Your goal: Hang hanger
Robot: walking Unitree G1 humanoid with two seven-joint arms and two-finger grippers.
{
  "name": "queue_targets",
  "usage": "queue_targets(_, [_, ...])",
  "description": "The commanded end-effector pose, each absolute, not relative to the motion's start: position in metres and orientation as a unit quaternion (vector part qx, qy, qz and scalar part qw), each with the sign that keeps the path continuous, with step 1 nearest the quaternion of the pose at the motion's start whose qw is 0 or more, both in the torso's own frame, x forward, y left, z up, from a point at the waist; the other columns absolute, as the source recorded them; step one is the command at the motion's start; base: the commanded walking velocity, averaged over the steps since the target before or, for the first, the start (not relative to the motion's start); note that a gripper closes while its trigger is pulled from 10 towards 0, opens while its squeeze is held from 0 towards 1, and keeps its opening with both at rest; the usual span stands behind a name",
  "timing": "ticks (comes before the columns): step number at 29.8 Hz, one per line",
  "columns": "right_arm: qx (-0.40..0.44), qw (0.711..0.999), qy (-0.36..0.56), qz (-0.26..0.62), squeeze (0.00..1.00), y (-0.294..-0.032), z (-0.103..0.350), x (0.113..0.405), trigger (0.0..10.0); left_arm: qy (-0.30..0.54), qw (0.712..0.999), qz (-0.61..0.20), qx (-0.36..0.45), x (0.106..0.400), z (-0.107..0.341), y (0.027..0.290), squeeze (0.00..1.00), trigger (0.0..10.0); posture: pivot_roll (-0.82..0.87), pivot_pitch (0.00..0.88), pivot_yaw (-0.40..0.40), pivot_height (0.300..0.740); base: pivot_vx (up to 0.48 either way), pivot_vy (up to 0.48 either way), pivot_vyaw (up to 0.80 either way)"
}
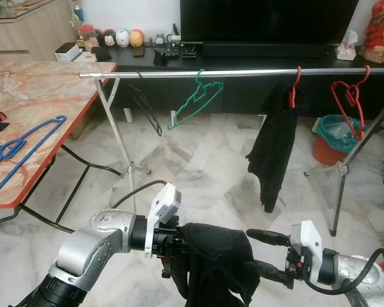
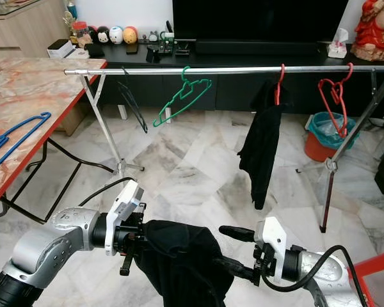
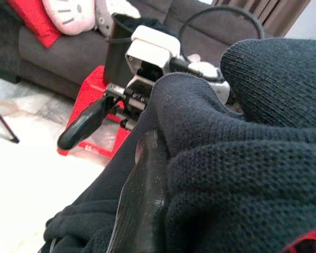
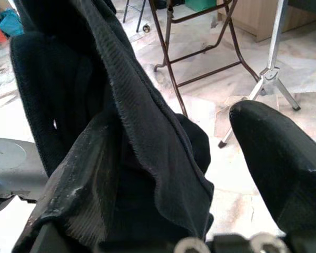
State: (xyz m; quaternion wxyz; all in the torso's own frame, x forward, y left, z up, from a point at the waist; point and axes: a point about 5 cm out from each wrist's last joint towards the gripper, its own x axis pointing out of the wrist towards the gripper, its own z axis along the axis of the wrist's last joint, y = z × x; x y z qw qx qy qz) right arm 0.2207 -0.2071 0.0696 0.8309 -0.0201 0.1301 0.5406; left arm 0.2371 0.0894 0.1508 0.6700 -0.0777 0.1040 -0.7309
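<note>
Both of my grippers meet low in front of me on one black garment (image 2: 179,262). My left gripper (image 1: 179,246) is buried in the bunched cloth from the left side, and I cannot tell how its fingers stand under the knit. My right gripper (image 2: 233,252) comes in from the right with its fingers spread: one finger (image 2: 237,233) juts free above the fabric, while the other lies against the cloth's edge, which the right wrist view shows draped over it.

Ahead of me a long metal rail (image 1: 243,73) spans the room on tripod legs. A green hanger (image 1: 195,101) hangs empty on it near the middle, with a thin black hanger (image 1: 147,110) to its left. Further right, a red hanger (image 1: 295,87) carries a dark garment (image 1: 274,148), and another red hanger (image 1: 349,101) hangs bare beside the right stand. On the marble-patterned table (image 1: 45,96) to my left lies a blue hanger (image 1: 19,150), well apart from the rail.

By the right stand sits a red bin (image 1: 329,137) lined with a teal bag; what it holds I cannot make out. In the left wrist view a red stool (image 3: 92,113) stands before a grey sofa (image 3: 52,52).
</note>
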Motion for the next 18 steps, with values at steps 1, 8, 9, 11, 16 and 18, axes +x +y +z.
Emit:
queue_targets(1, [-0.031,0.828,0.13,0.544,0.0,-0.203,0.068,0.222,10.0,0.087,0.668,-0.736,-0.069,0.238,0.161,0.087,0.0,10.0,0.03,0.0,0.008,0.74,0.0,0.0,0.0])
queue_targets(8, [-0.044,0.851,0.135,0.506,0.0,-0.203,0.06,0.228,10.0,0.072,0.668,-0.738,-0.071,0.239,0.169,0.084,0.0,10.0,0.04,0.0,0.004,0.74,0.0,0.0,0.0])
queue_targets(9, [-0.046,0.854,0.136,0.501,0.0,-0.204,0.059,0.229,10.0,0.071,0.667,-0.738,-0.072,0.239,0.169,0.084,0.0,10.0,0.04,0.0,0.004,0.74,0.0,0.0,0.0])
queue_targets(11, [-0.06,0.861,0.14,0.485,0.0,-0.205,0.056,0.232,10.0,0.068,0.668,-0.737,-0.074,0.239,0.17,0.084,0.0,10.0,0.04,0.0,0.002,0.74,0.0,0.0,0.0])
queue_targets(16, [-0.073,0.887,0.156,0.428,0.0,-0.21,0.045,0.238,10.0,0.06,0.67,-0.736,-0.076,0.24,0.173,0.081,0.0,10.0,0.04,0.0,-0.005,0.74,0.0,0.0,0.0])
queue_targets(18, [-0.065,0.888,0.158,0.427,0.0,-0.209,0.042,0.237,10.0,0.059,0.671,-0.735,-0.077,0.24,0.173,0.081,0.0,10.0,0.04,0.0,-0.006,0.74,0.0,0.0,0.0])
